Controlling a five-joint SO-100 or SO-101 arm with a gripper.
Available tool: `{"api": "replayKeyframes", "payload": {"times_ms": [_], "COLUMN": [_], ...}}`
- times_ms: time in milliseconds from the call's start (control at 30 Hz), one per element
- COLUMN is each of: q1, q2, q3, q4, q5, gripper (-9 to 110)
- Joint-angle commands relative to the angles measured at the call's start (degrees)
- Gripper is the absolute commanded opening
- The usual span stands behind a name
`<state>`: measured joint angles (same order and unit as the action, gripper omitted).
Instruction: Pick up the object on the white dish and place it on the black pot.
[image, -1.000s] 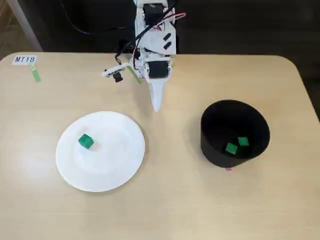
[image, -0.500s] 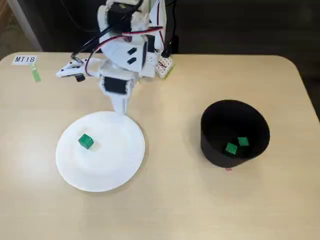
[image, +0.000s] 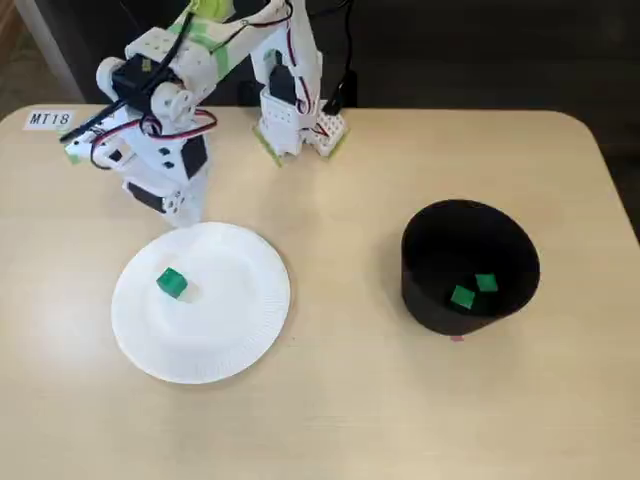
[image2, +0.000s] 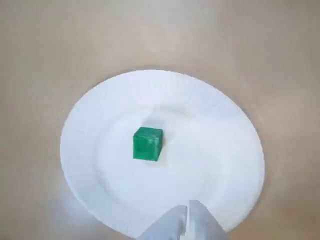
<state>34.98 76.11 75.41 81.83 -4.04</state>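
Note:
A small green cube (image: 171, 283) lies on the white paper plate (image: 245, 325), left of its middle in the fixed view; in the wrist view the cube (image2: 147, 144) sits near the middle of the plate (image2: 225, 150). My gripper (image: 186, 206) hovers over the plate's far rim, apart from the cube. In the wrist view my gripper (image2: 187, 222) shows at the bottom edge, fingertips together and empty. The black pot (image: 425, 295) stands at the right, with two green cubes (image: 486, 283) (image: 462, 297) inside it.
The arm's base (image: 290, 125) is mounted at the table's far edge. A label reading MT18 (image: 50, 119) is stuck at the far left corner. Bare tabletop (image: 340, 400) lies between the plate and the pot.

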Motion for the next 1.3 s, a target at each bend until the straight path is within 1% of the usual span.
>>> {"api": "replayKeyframes", "payload": {"times_ms": [0,133,300,533,667,1267], "q1": [1.58,2.11,1.85,0.97,0.97,-0.35], "q2": [0.70,0.09,-2.90,-4.31,-5.89,-13.54], "q3": [0.09,3.34,3.34,3.34,3.34,0.97], "q4": [-4.48,-9.93,-10.81,-10.90,-10.63,-10.99], "q5": [-1.67,-1.32,-0.44,-2.55,-2.55,-3.34], "gripper": [0,0,0,14,18,23]}}
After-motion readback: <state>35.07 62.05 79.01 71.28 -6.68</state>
